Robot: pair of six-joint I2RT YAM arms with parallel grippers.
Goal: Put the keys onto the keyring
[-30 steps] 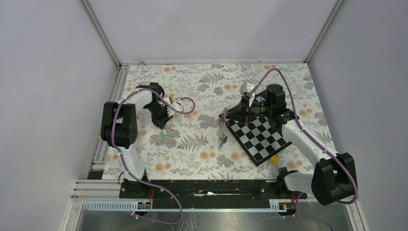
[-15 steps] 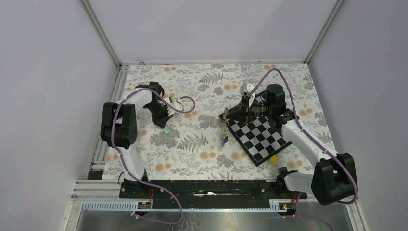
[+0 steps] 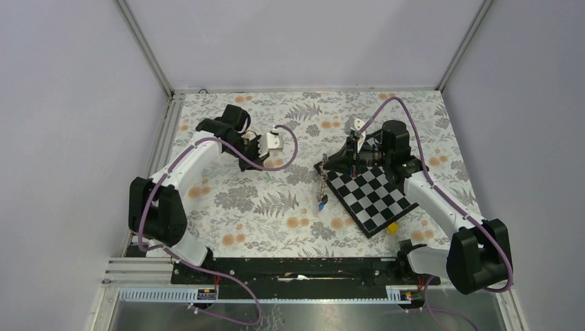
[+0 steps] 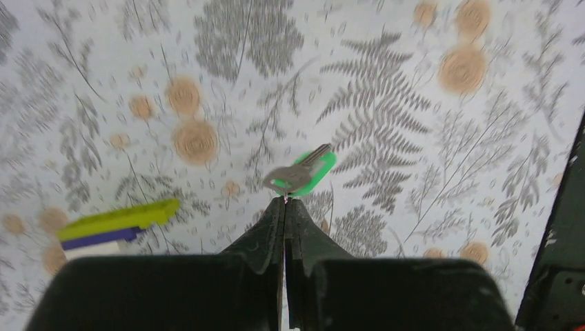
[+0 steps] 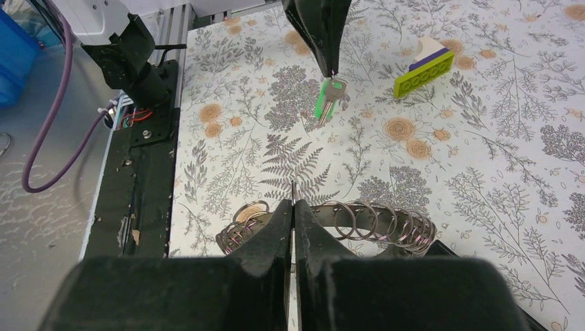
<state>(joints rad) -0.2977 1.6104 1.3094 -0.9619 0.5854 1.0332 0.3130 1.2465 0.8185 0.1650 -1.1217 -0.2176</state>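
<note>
My left gripper (image 4: 285, 201) is shut on the head end of the bright green key (image 4: 301, 175), which hangs off the table with its silver blade showing. The right wrist view shows the same green key (image 5: 329, 98) dangling under the left fingers (image 5: 319, 27). My right gripper (image 5: 293, 204) is shut on the keyring (image 5: 376, 222), a grey strand strung with several silver rings, a thin metal bit poking out between its tips. From above, the keyring (image 3: 321, 181) trails toward me from the right gripper (image 3: 324, 165), a blue key (image 3: 321, 203) at its end.
A black-and-white checkerboard (image 3: 374, 198) lies tilted under the right arm, with a small yellow block (image 3: 392, 227) at its near corner. A yellow-green stick (image 4: 119, 221) with a purple and white underside lies on the flowered cloth left of the green key.
The left gripper has closed on the green key, lifted it off the cloth and swung right and farther back, toward the middle. The right arm and keyring have held still.
</note>
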